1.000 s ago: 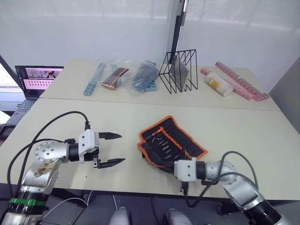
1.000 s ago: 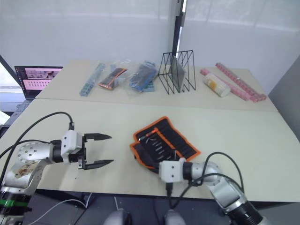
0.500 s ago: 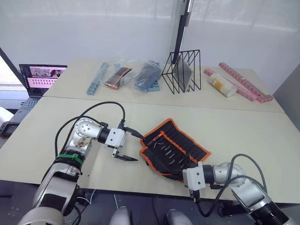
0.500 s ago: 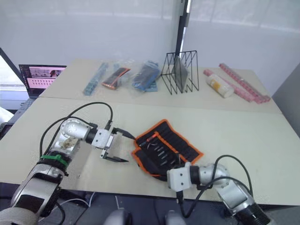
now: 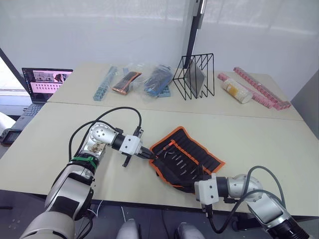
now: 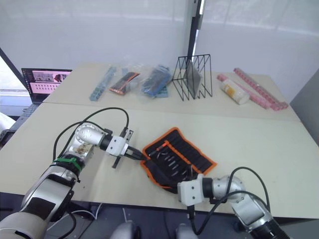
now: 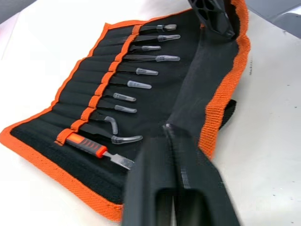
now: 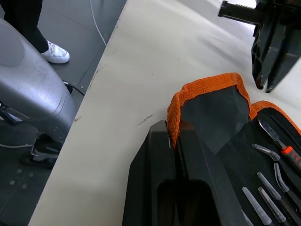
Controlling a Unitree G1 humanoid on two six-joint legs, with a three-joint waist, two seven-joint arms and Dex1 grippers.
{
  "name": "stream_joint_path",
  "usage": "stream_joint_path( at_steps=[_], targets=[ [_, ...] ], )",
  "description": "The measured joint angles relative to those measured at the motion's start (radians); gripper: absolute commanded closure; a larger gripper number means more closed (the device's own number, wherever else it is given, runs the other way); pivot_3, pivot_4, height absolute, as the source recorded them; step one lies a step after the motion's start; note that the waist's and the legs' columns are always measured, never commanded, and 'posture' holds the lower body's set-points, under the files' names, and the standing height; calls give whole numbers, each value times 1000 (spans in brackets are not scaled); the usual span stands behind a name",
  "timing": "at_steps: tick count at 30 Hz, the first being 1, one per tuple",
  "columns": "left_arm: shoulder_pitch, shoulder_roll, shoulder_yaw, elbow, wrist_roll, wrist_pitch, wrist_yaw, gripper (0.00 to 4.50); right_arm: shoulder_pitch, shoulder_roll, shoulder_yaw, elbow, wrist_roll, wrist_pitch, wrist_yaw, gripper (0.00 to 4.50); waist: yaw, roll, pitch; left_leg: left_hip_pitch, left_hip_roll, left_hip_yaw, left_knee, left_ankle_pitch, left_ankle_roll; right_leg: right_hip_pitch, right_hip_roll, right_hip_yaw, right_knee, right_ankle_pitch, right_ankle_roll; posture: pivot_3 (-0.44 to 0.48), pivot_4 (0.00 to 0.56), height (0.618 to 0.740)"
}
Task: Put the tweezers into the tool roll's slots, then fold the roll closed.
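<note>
No text or label can be read.

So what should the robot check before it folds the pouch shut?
1. Tweezers tucked into the slots: ok, a row sits under the orange trim.
2. Tool roll lying open and flat on the table: ok.
3. Left gripper holding the flap's edge: not yet, jaws nearly shut on nothing.
4. Right gripper holding the orange corner: ok, jaws shut on the binding.
5. Both grips firm enough to lift: not yet.
</note>
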Motion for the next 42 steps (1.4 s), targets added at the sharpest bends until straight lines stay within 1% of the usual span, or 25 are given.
stream_joint_path(
  at_steps=[3, 6, 8, 9, 11, 13, 17, 22, 25, 28, 33, 35, 36, 42],
  targets=[
    [4, 18, -9, -8, -25, 11, 0, 4452, 0, 0, 0, -1, 0, 6, -4, 4500, 0, 0, 0, 0, 0, 0, 0, 0, 0, 0, 0, 0, 0, 0, 0, 0, 150, 687],
    [3, 36, -4, -14, -67, 62, 0, 3644, 0, 0, 0, -1, 0, 7, -5, 4500, 0, 0, 0, 0, 0, 0, 0, 0, 0, 0, 0, 0, 0, 0, 0, 0, 150, 687],
    [2, 52, -3, -21, -86, 95, 0, 3002, -1, 0, 0, -1, -1, 8, -5, 4500, 1, 0, 0, 0, 0, 0, 0, 0, 0, 0, 0, 0, 0, 0, 0, 0, 150, 687],
    [2, 65, -8, -29, -95, 101, 0, 2580, -1, 0, 0, -1, -2, 8, -5, 4500, 0, 0, 0, 0, 0, 0, 0, 0, 0, 0, 0, 0, 0, 0, 0, 0, 150, 687],
    [2, 80, -13, -39, -100, 105, 0, 1970, -3, 1, 0, -1, -7, 8, -5, 4500, 1, 0, 0, 0, 0, 0, 0, 0, 0, 0, 0, 0, 0, 0, 0, 0, 150, 687],
    [5, 92, -42, -56, -102, 105, 0, 1319, -10, 4, 1, -1, -12, 11, -6, 4500, 1, 0, 0, 0, 0, 0, 0, 0, 0, 0, 0, 0, 0, 0, 0, 0, 150, 687],
    [6, 76, -70, -47, -93, 67, 0, 1319, -13, 7, 1, 0, -20, 18, -8, 4500, 3, 0, 0, 0, 0, 0, 1, 0, 0, 0, 0, 0, 0, 0, 0, 0, 150, 687],
    [-14, 7, -65, 50, -51, 17, 0, 1319, -13, 17, 1, -1, -22, 33, -10, 4500, 3, 0, 0, 0, 0, 0, 1, 0, 0, 0, 0, 0, 0, 0, 0, 0, 150, 687],
    [-29, -19, -58, 93, -30, -9, 0, 1319, -13, 18, 1, -1, -28, 42, -12, 4500, 2, 0, 0, 0, 0, 0, 1, 0, 0, 0, 0, 0, 0, 0, 0, 0, 150, 687],
    [-47, -28, -54, 127, -12, -31, 0, 2106, -12, 18, 1, -3, -34, 45, -14, 4500, 2, 0, 0, 0, 0, 0, 1, 0, 0, 0, 0, 0, 0, 0, 0, 0, 150, 687],
    [-54, -27, -59, 150, 5, -50, 0, 3819, -8, 18, 1, -10, -38, 48, -17, 4500, 2, 0, 0, 0, 0, 0, 1, 0, 0, 0, 0, 0, 0, 0, 0, 0, 150, 687],
    [-54, -22, -66, 153, 6, -67, 0, 4359, -5, 18, 1, -12, -39, 48, -17, 4500, 2, 0, 0, 0, 0, 0, 1, 0, 0, 0, 0, 0, 0, 0, 0, 0, 150, 687],
    [-53, -19, -69, 153, 6, -72, 0, 4442, -5, 18, 1, -13, -39, 48, -18, 4500, 2, 0, 0, 0, 0, 0, 1, 0, 0, 0, 0, 0, 0, 0, 0, 0, 150, 687],
    [-34, 3, -81, 124, 4, -88, 0, 4442, -5, 19, 1, -17, -42, 48, -23, 4500, 0, 0, 0, 0, 0, -1, 1, 0, 0, 0, 0, 0, 0, 0, 0, 0, 150, 687]
  ],
)
